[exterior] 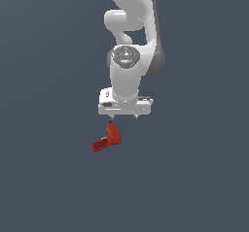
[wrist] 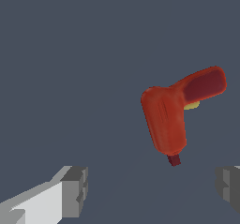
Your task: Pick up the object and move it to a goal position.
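Note:
The object is a small red L-shaped drill-like item lying on the dark grey floor, just below and to the exterior view's left of my gripper. In the wrist view the red item shows its chunky body, a darker handle with a yellow trigger and a short dark tip. It lies ahead of my gripper, apart from both fingers. The jaws stand wide apart and hold nothing. The grey finger pads show at the picture's edge.
The white arm rises above the gripper. A flat dark grey floor lies all around.

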`<state>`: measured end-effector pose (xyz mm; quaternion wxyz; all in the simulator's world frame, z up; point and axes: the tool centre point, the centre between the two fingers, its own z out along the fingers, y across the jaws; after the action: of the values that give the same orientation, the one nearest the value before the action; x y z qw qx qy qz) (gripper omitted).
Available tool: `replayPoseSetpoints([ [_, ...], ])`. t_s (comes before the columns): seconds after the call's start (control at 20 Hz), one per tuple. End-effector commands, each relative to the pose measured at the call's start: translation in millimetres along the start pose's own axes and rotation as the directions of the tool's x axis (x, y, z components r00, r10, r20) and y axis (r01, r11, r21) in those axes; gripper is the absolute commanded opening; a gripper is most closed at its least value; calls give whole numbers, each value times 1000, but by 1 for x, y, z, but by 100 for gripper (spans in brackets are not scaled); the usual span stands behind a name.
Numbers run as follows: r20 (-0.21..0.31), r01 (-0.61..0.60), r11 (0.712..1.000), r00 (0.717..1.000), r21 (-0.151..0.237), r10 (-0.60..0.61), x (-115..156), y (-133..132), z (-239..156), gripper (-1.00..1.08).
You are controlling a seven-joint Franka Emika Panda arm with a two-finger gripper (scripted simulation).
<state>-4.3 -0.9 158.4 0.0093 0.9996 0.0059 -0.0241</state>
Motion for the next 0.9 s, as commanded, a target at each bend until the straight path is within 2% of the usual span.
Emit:
replayPoseSetpoints([
  [0.0,0,0,1000,1000,0,0,0,0,0,108],
  [0.55,-5,3,1000,1000,-3,-3,2,6,-7,108],
  [0.85,-9,-43,999,999,-1,43,5,10,-2,108],
])
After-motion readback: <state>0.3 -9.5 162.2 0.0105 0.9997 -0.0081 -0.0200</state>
